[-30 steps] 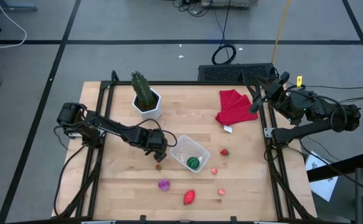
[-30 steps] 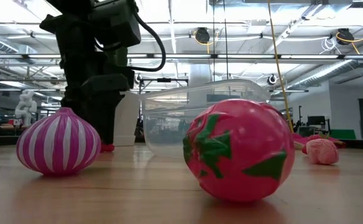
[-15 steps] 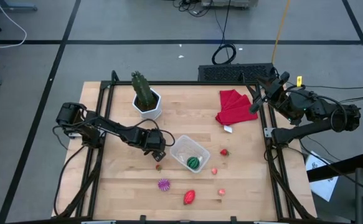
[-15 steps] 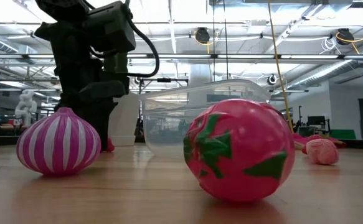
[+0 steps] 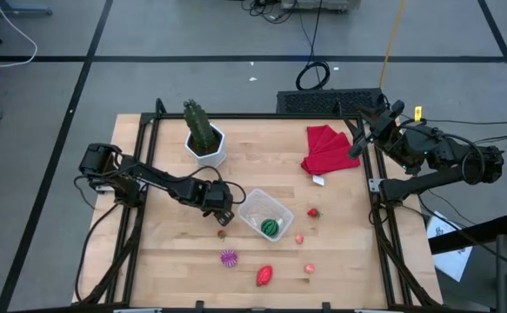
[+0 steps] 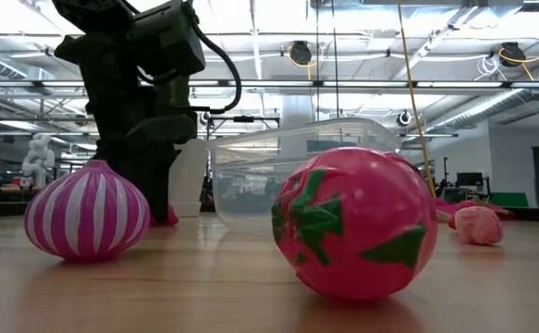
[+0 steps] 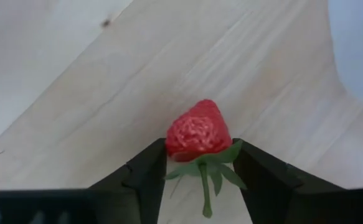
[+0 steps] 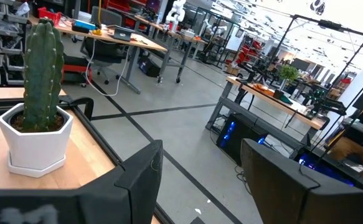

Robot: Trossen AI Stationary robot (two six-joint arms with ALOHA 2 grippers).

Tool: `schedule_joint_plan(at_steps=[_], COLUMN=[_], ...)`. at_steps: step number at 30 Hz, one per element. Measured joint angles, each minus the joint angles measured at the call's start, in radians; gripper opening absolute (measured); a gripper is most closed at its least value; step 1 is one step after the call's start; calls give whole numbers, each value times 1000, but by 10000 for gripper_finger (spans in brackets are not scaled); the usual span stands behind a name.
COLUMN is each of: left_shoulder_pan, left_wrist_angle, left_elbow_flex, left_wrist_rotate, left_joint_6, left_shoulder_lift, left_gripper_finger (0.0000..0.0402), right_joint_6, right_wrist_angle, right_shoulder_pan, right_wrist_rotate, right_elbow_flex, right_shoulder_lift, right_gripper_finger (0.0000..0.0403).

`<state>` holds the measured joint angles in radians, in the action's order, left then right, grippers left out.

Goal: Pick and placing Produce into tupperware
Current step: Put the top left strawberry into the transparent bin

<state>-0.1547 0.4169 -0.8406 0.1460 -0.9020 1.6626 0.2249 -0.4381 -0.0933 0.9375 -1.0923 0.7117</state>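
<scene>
A small red strawberry (image 7: 197, 132) with a green leafy cap lies on the wooden table, just left of the clear tupperware (image 5: 255, 205). My left gripper (image 7: 200, 168) is closing on it; in the high view the gripper (image 5: 222, 223) slants down at it. A green striped melon (image 5: 271, 228) lies inside the tupperware. My right gripper (image 8: 200, 174) hangs open and level, high above the table's far right corner (image 5: 357, 139). My left gripper has the strawberry between its two fingers at the leafy cap end (image 7: 226, 154), one finger (image 7: 149, 169) on each side. The fingers come from above, slanting down from the table's left. The strawberry's tip points away from the gripper, and it appears to rest on the table.
Loose produce lies near the front: a purple ridged piece (image 5: 229, 257), a red-pink fruit (image 5: 264, 276), pink berries (image 5: 299, 239) (image 5: 310, 269), another red berry (image 5: 313, 212). A cactus in a white pot (image 5: 204, 139) and a red cloth (image 5: 327, 148) sit at the back.
In the low view my left gripper has tipped a little and its fingers have drawn together around the strawberry. The gripper has stayed in place, and the strawberry has kept its spot on the table.
</scene>
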Motion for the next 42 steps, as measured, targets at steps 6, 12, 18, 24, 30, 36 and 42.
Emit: schedule_joint_plan(at_steps=[6, 12, 18, 24, 30, 36, 42], left_shoulder_pan=[0, -3, -5, -24, -67, -115, -133], left_wrist_angle=[-14, -11, 3, 66, 131, 151, 240], left_elbow_flex=[0, 0, -1, -1, -1, -50, -148], left_wrist_rotate=[-13, -23, -61, -67, -66, -39, 9], left_joint_6=[-1, -17, -25, -70, -149, -193, -171], left_shoulder_lift=[0, -8, -39, -101, -219, -307, -310], left_gripper_finger=[142, 136, 150, 151, 151, 152, 152], right_joint_6=[0, 0, 0, 5, 26, 37, 50], right_wrist_angle=[0, 0, 0, 0, 1, 8, 17], right_shoulder_pan=[0, 0, 0, 0, 0, 0, 0], right_wrist_rotate=[0, 0, 0, 0, 0, 0, 0], right_elbow_flex=[0, 0, 0, 0, 0, 0, 0], right_shoulder_lift=[0, 0, 0, 0, 0, 0, 0], right_gripper_finger=[209, 209, 209, 209, 209, 209, 209])
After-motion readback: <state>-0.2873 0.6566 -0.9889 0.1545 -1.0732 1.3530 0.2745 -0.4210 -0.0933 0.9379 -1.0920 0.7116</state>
